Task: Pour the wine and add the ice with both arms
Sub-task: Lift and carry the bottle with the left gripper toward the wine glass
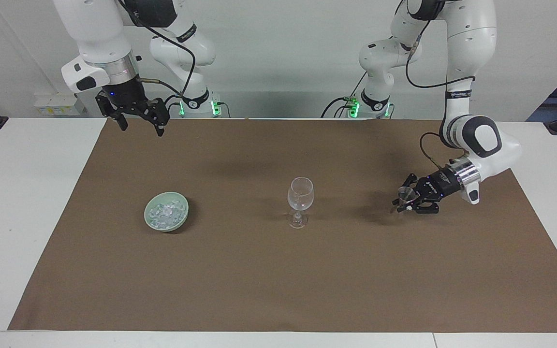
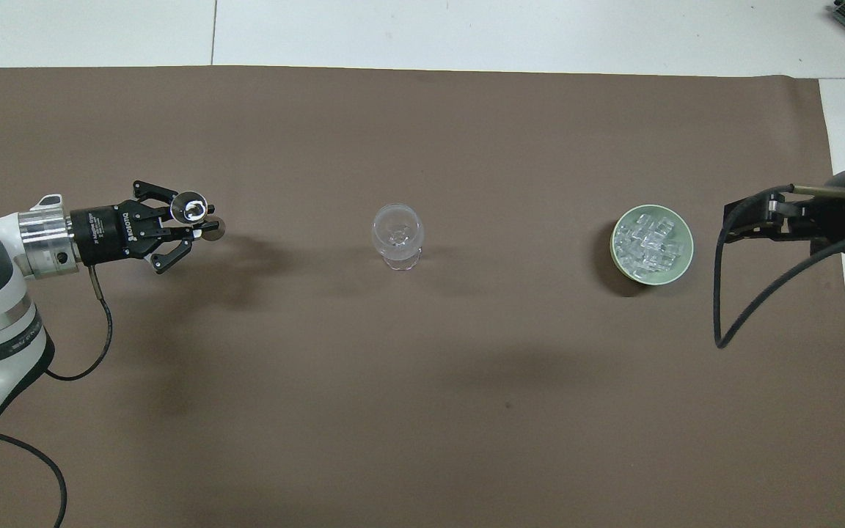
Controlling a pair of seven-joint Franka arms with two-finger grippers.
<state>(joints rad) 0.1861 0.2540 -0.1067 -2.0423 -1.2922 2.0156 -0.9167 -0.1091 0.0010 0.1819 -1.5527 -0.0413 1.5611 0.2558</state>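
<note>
The ice lies as many chunks in one green bowl toward the right arm's end, under no gripper. One wine glass stands mid-mat. The left gripper, clamped on one metal jigger, hangs well left of the glass. The right gripper waits spread wide.

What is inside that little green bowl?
The green bowl holds a heap of small clear ice chunks, filling most of it. Whatever lies beneath the top layer, and the bowl's bottom, is covered by the ice.
</note>
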